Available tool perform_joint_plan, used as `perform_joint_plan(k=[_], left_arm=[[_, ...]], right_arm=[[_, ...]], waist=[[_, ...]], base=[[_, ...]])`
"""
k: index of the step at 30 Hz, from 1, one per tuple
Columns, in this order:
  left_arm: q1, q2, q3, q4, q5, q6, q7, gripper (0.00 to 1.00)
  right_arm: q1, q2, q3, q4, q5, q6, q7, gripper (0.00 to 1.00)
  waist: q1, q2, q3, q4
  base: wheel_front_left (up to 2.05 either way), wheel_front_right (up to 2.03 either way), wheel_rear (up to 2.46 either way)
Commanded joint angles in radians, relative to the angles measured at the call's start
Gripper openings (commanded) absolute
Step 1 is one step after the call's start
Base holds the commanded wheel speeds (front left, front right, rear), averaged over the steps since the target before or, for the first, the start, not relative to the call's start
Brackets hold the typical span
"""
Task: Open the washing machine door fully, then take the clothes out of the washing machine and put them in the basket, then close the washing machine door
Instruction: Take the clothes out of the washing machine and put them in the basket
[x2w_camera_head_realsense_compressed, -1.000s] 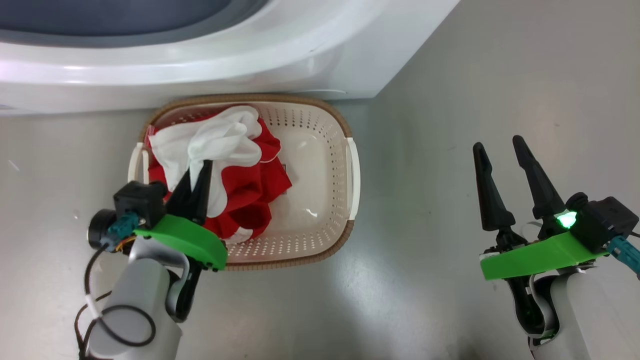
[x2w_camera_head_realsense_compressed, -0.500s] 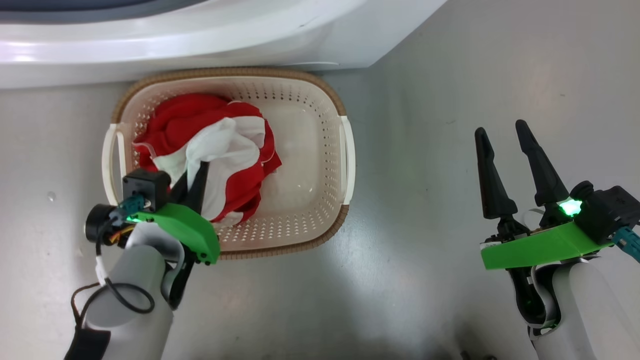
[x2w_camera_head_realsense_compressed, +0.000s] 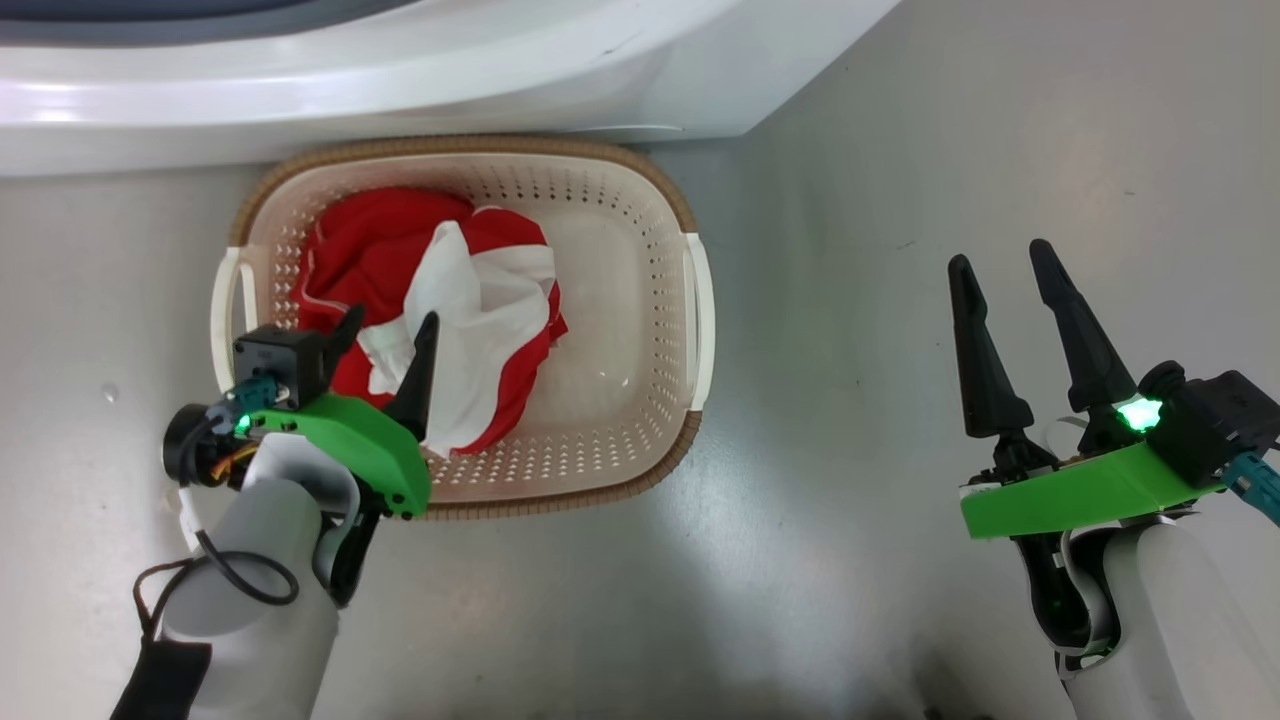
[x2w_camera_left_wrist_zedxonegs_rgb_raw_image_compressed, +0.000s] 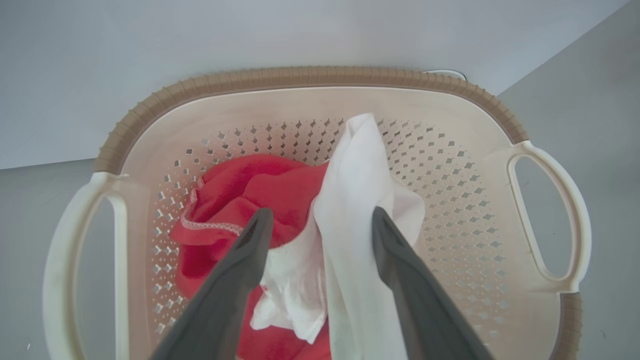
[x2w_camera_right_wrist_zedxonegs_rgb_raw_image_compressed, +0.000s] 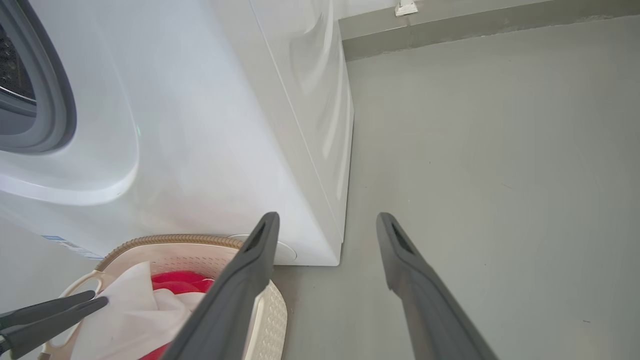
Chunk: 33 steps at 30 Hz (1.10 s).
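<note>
Beneath the left tool (x2w_camera_head_realsense_compressed: 392, 318), fingers spread, the clothes (x2w_camera_head_realsense_compressed: 380, 240) lie in the basket (x2w_camera_head_realsense_compressed: 470, 148) — a white fold rising between the fingers; the washing machine (x2w_camera_head_realsense_compressed: 400, 80) stands just beyond. Right tool (x2w_camera_head_realsense_compressed: 1000, 258): spread, well aside, over the floor (x2w_camera_head_realsense_compressed: 800, 500).

Left pincer (x2w_camera_head_realsense_compressed: 392, 316) and right pincer (x2w_camera_head_realsense_compressed: 998, 254) both gape.

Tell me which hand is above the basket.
The left hand, open over the clothes in the basket; the right hand, also open, hangs over the floor.
</note>
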<state>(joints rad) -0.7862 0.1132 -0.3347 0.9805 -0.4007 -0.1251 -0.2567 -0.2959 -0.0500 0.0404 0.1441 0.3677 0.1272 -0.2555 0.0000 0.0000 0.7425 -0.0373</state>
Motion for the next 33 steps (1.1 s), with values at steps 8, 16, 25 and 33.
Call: perform_joint_plan(k=[8, 16, 25, 33], left_arm=[[0.055, 0.032, 0.062, -0.078, -0.007, -0.006, -0.005, 1.0], [0.117, 0.028, 0.135, -0.186, 0.039, -0.006, -0.005, 1.0], [0.225, 0.016, 0.233, -0.311, 0.098, -0.006, -0.005, 1.0], [0.322, 0.006, 0.299, -0.415, 0.142, -0.006, -0.005, 1.0]], right_arm=[[0.018, 0.0, 0.02, -0.004, -0.017, 0.003, -0.006, 1.0], [0.035, 0.0, 0.015, 0.013, -0.025, 0.003, -0.006, 1.0], [0.076, 0.0, 0.017, 0.041, -0.028, 0.003, -0.006, 1.0], [0.12, 0.0, 0.015, 0.06, -0.031, 0.003, -0.006, 1.0]], waist=[[0.0, 0.0, -0.069, 0.017], [0.0, 0.0, -0.15, 0.028], [0.0, 0.0, -0.274, 0.039], [0.0, 0.0, -0.376, 0.044]], base=[[0.0, 0.0, 0.0], [0.0, 0.0, 0.0], [0.0, 0.0, 0.0], [0.0, 0.0, 0.0]])
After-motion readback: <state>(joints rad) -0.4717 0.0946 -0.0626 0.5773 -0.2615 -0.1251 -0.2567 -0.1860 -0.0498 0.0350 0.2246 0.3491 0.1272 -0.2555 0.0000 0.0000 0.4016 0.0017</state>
